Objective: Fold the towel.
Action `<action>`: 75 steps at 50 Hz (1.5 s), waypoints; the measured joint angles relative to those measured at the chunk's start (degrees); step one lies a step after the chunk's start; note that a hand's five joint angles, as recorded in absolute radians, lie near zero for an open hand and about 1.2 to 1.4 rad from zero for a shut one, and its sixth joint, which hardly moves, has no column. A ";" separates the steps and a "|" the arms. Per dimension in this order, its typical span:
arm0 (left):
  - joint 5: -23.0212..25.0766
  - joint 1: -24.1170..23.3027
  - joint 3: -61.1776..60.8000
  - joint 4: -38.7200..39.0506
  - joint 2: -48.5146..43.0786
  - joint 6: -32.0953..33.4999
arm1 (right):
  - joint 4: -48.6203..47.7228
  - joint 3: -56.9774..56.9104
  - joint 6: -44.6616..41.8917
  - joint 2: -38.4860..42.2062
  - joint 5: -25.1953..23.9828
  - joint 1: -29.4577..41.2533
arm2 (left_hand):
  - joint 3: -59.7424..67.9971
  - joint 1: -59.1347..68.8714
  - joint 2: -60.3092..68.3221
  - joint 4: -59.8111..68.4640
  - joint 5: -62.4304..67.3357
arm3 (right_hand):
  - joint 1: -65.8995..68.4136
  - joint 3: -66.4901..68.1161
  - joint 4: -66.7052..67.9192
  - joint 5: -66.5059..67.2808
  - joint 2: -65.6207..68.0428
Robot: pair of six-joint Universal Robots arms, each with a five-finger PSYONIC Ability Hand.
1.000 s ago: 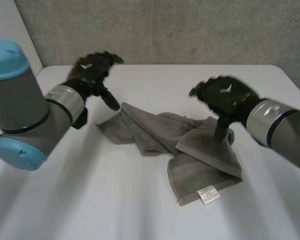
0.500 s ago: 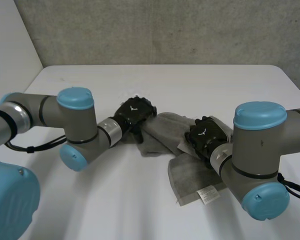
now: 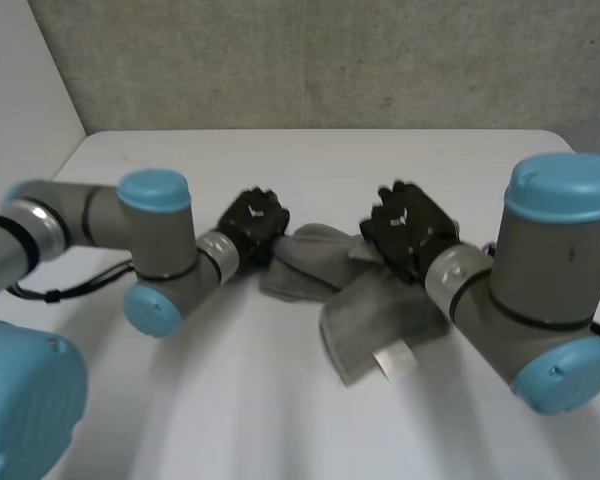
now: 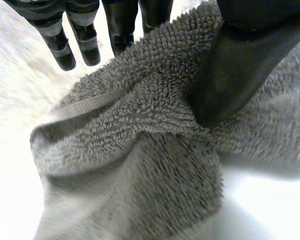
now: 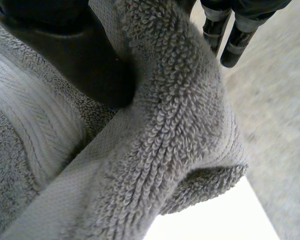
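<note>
A grey towel [image 3: 305, 268] lies bunched up in the middle of the white table [image 3: 230, 410], its white label [image 3: 390, 361] at the near edge. My left hand [image 3: 252, 222] is down on the towel's left end. In the left wrist view its thumb [image 4: 240, 65] presses a raised ridge of towel [image 4: 140, 135] toward the fingers [image 4: 80, 42]. My right hand [image 3: 408, 230] grips the towel's far right part. In the right wrist view a thick fold of towel [image 5: 165, 140] is pinched between the thumb [image 5: 65, 55] and the fingers [image 5: 225, 37].
Both forearms reach in low over the table from the near corners, their blue-capped joints [image 3: 155, 195] [image 3: 565, 200] close to the towel. A grey wall [image 3: 310, 60] runs behind the table's far edge.
Both hands came down from above the table onto the towel and their fingers closed on it. The towel has bunched tighter and shifted slightly left and farther away.
</note>
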 measured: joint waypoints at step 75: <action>-5.48 14.19 -29.18 -8.55 20.95 -8.57 | -1.05 -6.07 34.43 8.19 -5.63 -10.19 | 0.00 -51.10 -52.92 0.00 -50.65 | -59.39 0.01 0.00 -60.97 -54.60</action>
